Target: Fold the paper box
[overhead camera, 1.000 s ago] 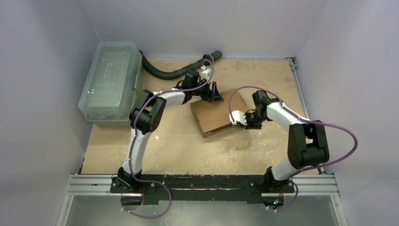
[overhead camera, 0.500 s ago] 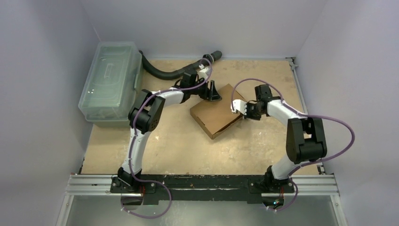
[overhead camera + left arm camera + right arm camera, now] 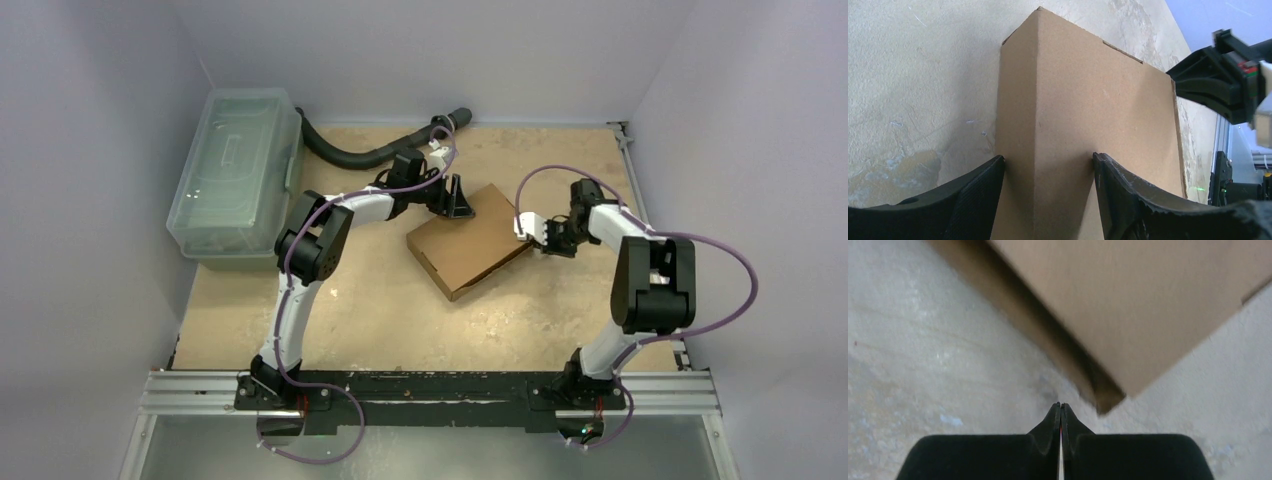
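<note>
Cardboard box [image 3: 470, 243] lies folded, left gripper [image 3: 1048, 159] spread open astride its far edge, right gripper [image 3: 1061, 409] pinched shut beside it.

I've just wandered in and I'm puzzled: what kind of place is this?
Probably a robotics test cell: a left arm and right arm bolted to a metal rail, plain walls closing in a worn table, and a paper box to practise on.
</note>
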You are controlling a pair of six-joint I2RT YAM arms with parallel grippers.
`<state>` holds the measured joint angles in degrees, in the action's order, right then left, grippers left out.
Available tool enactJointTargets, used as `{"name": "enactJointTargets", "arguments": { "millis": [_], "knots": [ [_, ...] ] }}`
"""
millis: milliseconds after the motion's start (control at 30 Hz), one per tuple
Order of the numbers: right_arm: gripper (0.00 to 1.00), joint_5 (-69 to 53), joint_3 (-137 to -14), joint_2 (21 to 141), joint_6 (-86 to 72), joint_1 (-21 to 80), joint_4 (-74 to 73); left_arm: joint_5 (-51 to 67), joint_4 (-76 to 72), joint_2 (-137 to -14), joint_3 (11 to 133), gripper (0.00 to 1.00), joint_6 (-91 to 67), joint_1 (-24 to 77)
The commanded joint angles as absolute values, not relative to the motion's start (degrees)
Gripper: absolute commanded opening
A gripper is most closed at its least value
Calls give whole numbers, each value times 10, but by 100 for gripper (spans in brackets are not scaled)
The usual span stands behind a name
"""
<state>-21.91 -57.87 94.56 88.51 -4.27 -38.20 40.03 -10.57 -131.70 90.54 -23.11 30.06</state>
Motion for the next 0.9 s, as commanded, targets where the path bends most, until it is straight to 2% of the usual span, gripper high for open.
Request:
{"name": "enactJointTargets", "arguments": {
  "millis": [0, 133, 200, 367, 600, 867],
  "knots": [
    [0, -255, -605, 980, 793, 9, -312, 408, -21, -1349, 891, 63, -208, 312],
    [0, -188, -580, 985, 578, 65, -72, 417, -5, -1350, 897, 63, -186, 322],
    [0, -215, -581, 974, 547, 69, -39, 416, -1, -1352, 900, 63, -181, 326],
    [0, -269, -585, 932, 580, 46, -123, 389, -1, -1351, 905, 63, -199, 323],
    [0, -278, -572, 886, 633, -104, -223, 363, -59, -1323, 869, 64, -259, 300],
    [0, -265, -614, 959, 589, -74, -234, 380, -73, -1326, 864, 64, -274, 300]
  ]
}}
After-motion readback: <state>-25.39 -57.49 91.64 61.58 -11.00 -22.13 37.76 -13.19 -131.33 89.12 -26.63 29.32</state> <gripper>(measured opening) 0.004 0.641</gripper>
